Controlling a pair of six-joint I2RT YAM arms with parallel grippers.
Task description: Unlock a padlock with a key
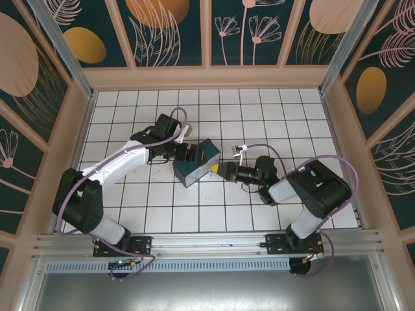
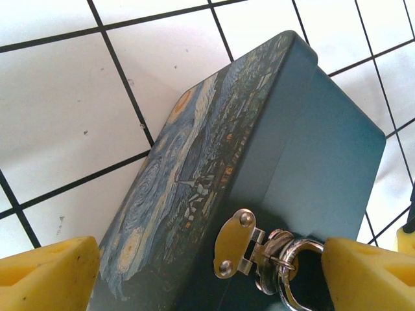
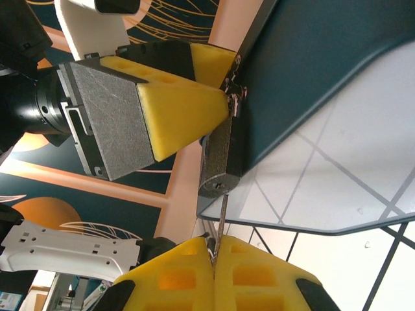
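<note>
The padlock (image 3: 217, 155), a dark body, hangs by its silvery shackle (image 2: 283, 269) from the hasp (image 2: 232, 253) of a blue painting-print box (image 1: 196, 165). My left gripper (image 2: 207, 282) stands wide, its yellow fingers (image 2: 45, 275) pressed against both sides of the box's hasp end. In the right wrist view my right gripper (image 3: 214, 259) is shut on the key (image 3: 222, 223). The slim blade points up and its tip meets the padlock's underside at the keyhole. I cannot tell whether the tip is inside. From above, the right gripper (image 1: 227, 171) sits just right of the box.
The box rests on a white tiled floor (image 1: 162, 207) inside a walled enclosure with patterned panels. Both arms meet at the middle, the left arm (image 1: 123, 162) reaching in from the left. Open tiles lie at the back and along the front.
</note>
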